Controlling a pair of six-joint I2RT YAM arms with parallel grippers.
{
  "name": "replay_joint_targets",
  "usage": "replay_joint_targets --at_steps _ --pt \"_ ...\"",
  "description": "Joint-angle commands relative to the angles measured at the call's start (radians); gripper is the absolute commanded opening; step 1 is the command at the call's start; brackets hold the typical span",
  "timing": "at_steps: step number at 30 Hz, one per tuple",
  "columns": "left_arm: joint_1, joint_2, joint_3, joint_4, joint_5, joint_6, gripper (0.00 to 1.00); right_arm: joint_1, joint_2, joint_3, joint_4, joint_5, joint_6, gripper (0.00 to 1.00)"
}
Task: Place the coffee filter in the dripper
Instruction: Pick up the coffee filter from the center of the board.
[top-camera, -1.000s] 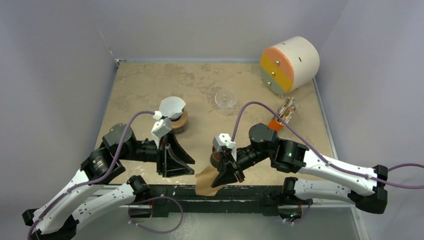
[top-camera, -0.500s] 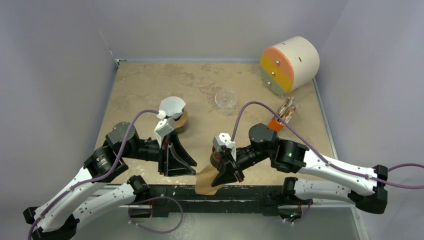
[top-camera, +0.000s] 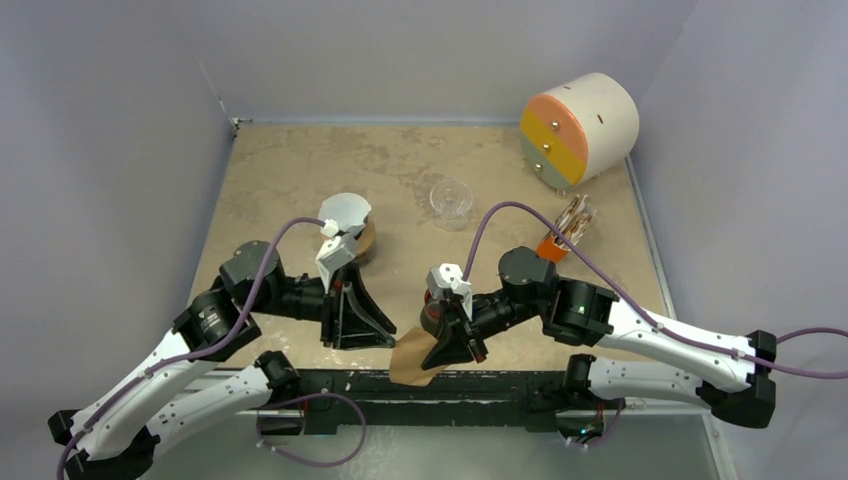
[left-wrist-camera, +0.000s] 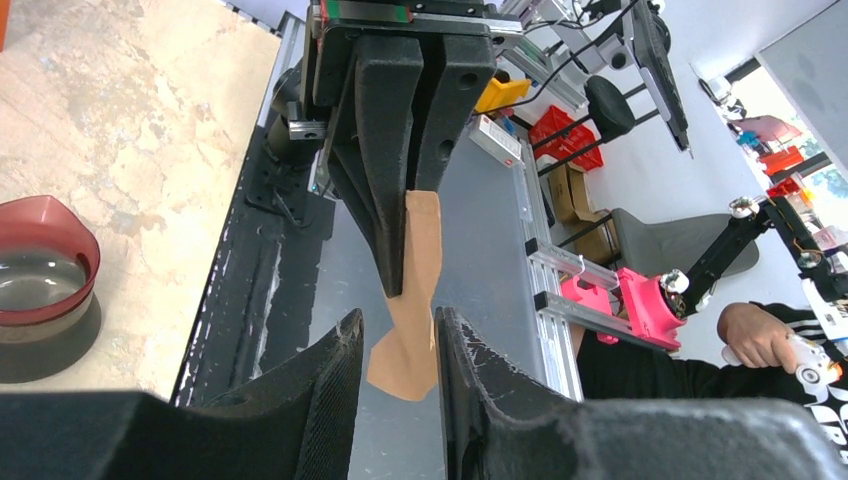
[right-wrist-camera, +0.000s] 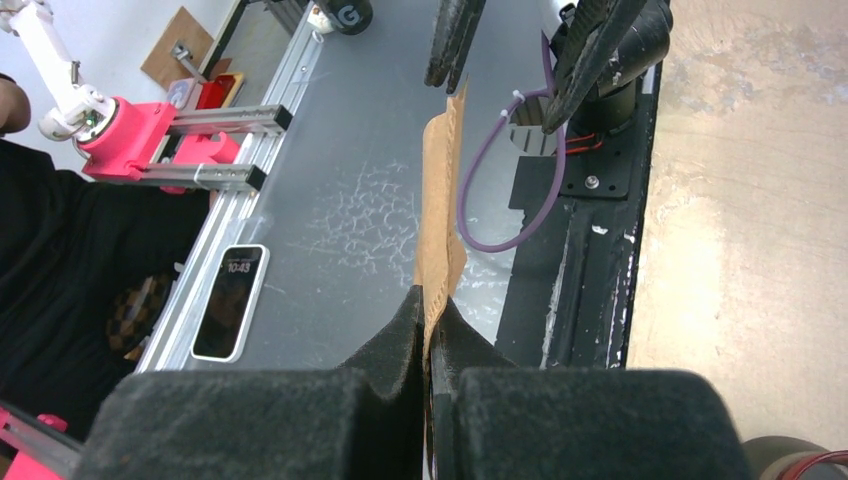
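My right gripper (right-wrist-camera: 428, 300) is clamped tight on the brown coffee filter (right-wrist-camera: 440, 200), which hangs out past the near edge of the table (top-camera: 300, 170). My left gripper (left-wrist-camera: 397, 325) stands narrowly open with the filter's free end in the gap. I cannot tell whether it is touching. The dripper (top-camera: 345, 212) sits left of the table's middle, well away from the filter. The danger is in the handover. If I release on the right before the left has a real pinch, the paper drops off the edge. If both pull, it tears.
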Motion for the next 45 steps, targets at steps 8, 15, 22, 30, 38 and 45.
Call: replay_joint_targets --at_steps 8,15,22,30,38,45 --pt "0.002 0.01 -0.008 -0.025 -0.032 0.016 0.28 -0.003 -0.024 -0.002 -0.001 -0.005 -0.01 0.0" --pt "0.002 0.01 -0.009 -0.031 -0.04 0.021 0.28 -0.003 -0.029 -0.005 0.009 -0.022 -0.017 0.0" --pt "0.003 0.01 -0.008 -0.03 -0.041 0.02 0.28 -0.003 -0.028 -0.006 0.01 -0.029 -0.02 0.0" --pt "0.003 0.016 -0.007 -0.029 -0.04 0.021 0.27 -0.002 -0.024 -0.003 0.015 -0.037 -0.029 0.0" --pt "0.003 0.022 -0.007 -0.031 -0.046 0.024 0.27 -0.003 -0.027 -0.003 0.026 -0.043 -0.035 0.0" --pt "0.003 0.03 -0.015 -0.033 -0.058 0.024 0.26 -0.002 -0.029 -0.006 0.053 -0.056 -0.032 0.0"
